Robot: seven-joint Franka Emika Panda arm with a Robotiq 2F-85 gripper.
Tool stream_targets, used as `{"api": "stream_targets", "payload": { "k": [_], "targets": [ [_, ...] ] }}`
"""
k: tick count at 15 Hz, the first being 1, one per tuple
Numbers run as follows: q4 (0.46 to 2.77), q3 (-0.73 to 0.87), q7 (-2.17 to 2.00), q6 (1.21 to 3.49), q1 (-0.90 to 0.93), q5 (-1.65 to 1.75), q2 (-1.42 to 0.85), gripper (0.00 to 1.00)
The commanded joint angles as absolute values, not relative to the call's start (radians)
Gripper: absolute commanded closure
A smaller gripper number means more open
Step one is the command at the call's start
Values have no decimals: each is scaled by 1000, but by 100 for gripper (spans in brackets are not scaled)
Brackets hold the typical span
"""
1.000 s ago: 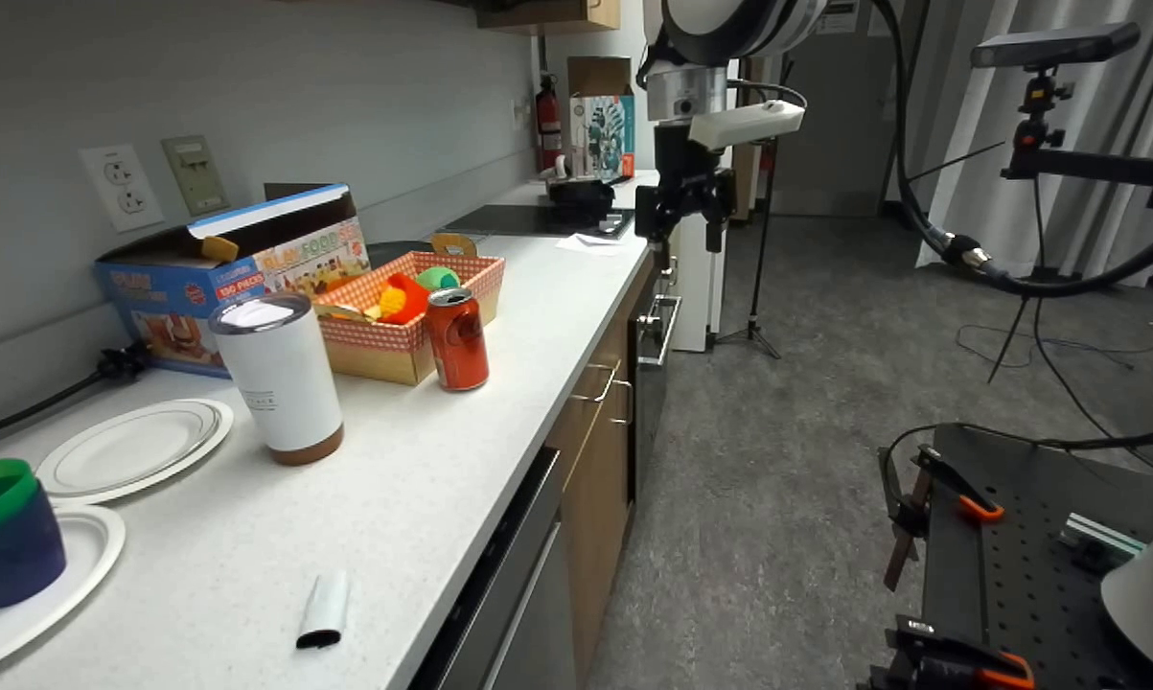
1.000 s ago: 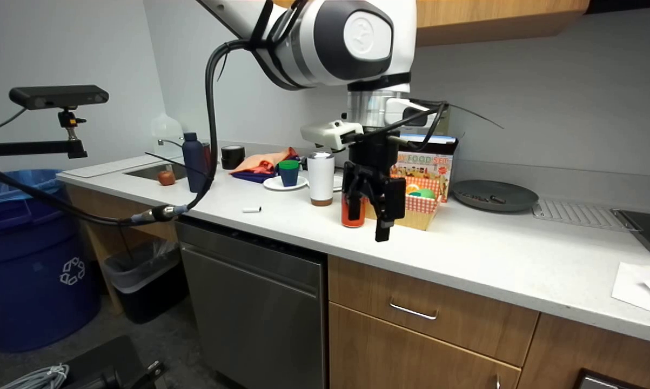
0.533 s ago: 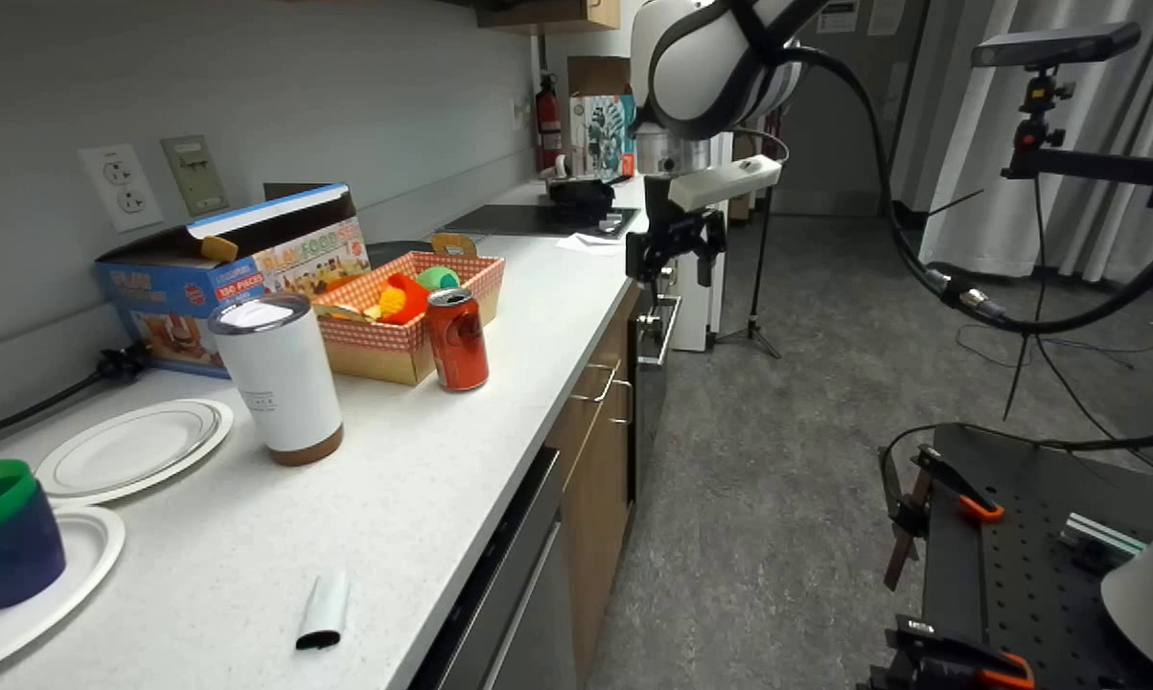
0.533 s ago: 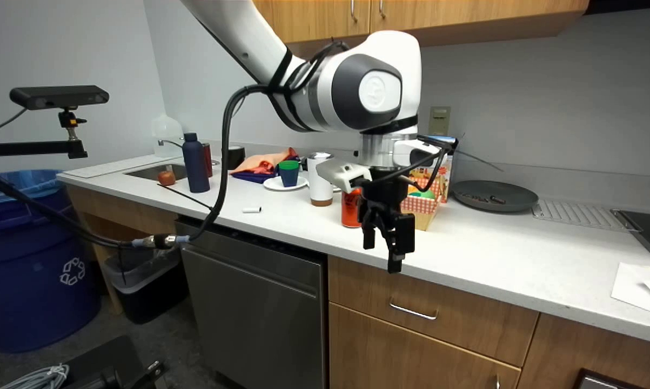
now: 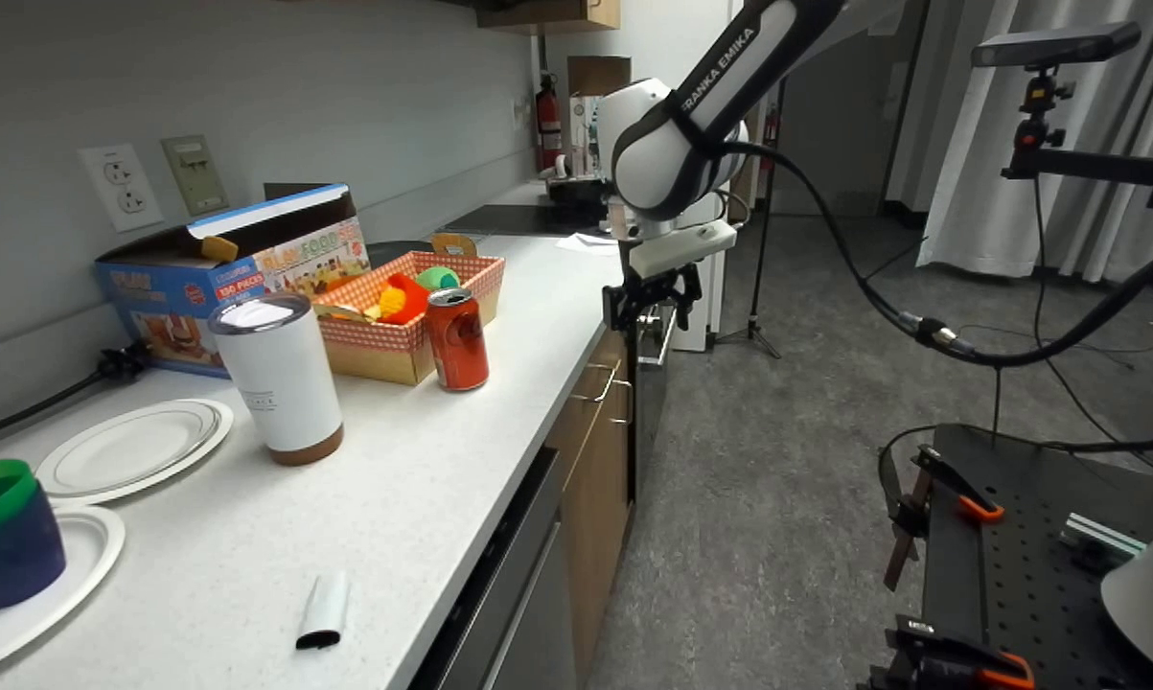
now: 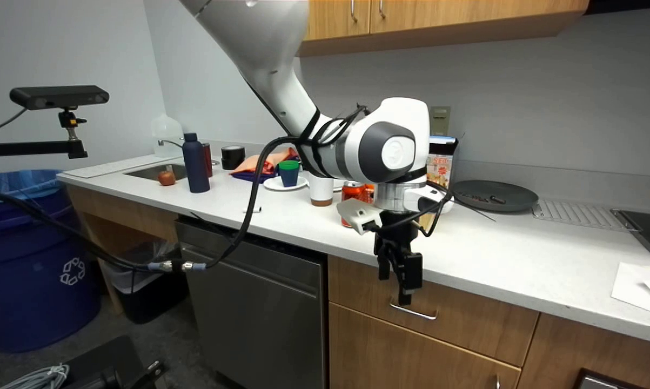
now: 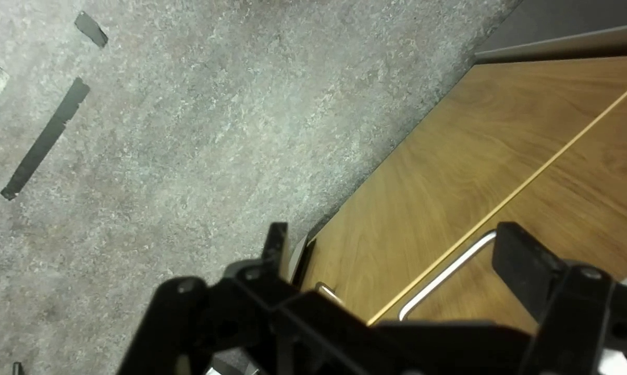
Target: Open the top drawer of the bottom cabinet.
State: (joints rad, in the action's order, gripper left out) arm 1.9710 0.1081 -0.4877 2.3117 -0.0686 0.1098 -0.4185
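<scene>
in an exterior view gripper (image 5: 649, 321) is hanging near edge of countertop (image 5: 432, 470) | in an exterior view top drawer (image 6: 460, 310) is sitting closed in bottom cabinet (image 6: 400, 354) behind gripper | in wrist view fingers (image 7: 521, 268) are standing wide apart, gripping nothing, bar handle (image 7: 446, 276) showing between them

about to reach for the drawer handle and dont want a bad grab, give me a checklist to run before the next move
1. Top drawer shut: ok, front flush in the bottom cabinet.
2. Gripper open: ok, jaws apart in the wrist view.
3. Handle roughly lined up: ok, it shows between the fingers in that view.
4. Jaws square across the handle: not ok, I'd judge; it runs slantwise between them there.
5. Fingers far enough in to close on the handle: cannot tell from these views.
6. Cable clear of the handle: ok in both exterior views.
</scene>
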Motion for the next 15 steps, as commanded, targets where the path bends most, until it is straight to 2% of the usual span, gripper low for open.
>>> {"api": "stream_targets", "payload": {
  "k": [1, 12, 15],
  "targets": [
    [1859, 149, -532, 2308, -41, 91, -534, 0],
    [1831, 174, -619, 2311, -37, 52, -591, 0],
    [1826, 139, -608, 2331, -72, -54, -615, 0]
  ]
}}
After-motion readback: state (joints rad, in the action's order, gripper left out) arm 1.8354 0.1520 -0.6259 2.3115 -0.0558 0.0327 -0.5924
